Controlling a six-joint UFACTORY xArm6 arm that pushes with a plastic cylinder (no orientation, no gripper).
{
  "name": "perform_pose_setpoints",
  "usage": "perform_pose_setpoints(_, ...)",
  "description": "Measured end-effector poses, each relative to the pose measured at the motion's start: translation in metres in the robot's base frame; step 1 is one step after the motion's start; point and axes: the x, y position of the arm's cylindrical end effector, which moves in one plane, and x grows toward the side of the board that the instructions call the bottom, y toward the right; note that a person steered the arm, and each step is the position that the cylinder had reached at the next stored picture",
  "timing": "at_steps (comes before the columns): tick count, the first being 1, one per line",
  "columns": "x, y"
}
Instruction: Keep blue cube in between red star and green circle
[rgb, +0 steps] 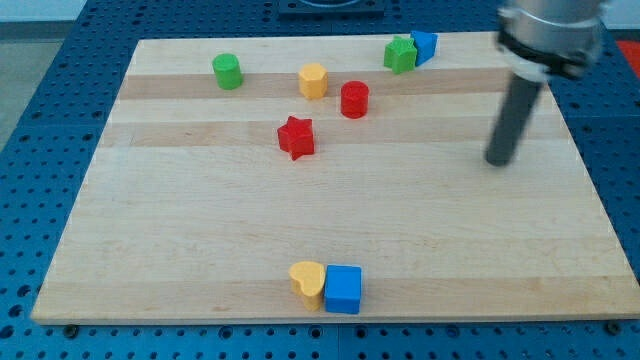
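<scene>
Near the view's bottom, the glossy blue cube (343, 288) touches a yellow heart (308, 281); the gripper shows at the upper right.

The board (200, 250) is pale wood with lighter and darker stripes running across, on a blue surface (40, 60) dotted with holes. My tip (497, 161) ends a dark grey rod. Far to its left and lower, a blue cube (343, 289) touches a yellow heart (307, 281). Left of the tip: red star (296, 137), red cylinder (354, 99), yellow hexagon-like block (313, 80), green circle (227, 71). Up-left: green star (400, 54) against a blue block (425, 46).
</scene>
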Motion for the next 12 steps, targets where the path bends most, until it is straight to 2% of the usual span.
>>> perform_pose_setpoints(1,0.086,0.012)
perform_pose_setpoints(2,0.156,-0.017)
perform_pose_setpoints(4,0.157,-0.027)
perform_pose_setpoints(5,0.156,-0.058)
perform_pose_setpoints(6,0.156,-0.102)
perform_pose_setpoints(7,0.149,-0.201)
perform_pose_setpoints(8,0.123,-0.266)
perform_pose_setpoints(9,0.116,-0.266)
perform_pose_setpoints(10,0.129,-0.224)
perform_pose_setpoints(11,0.147,-0.231)
perform_pose_setpoints(12,0.139,-0.272)
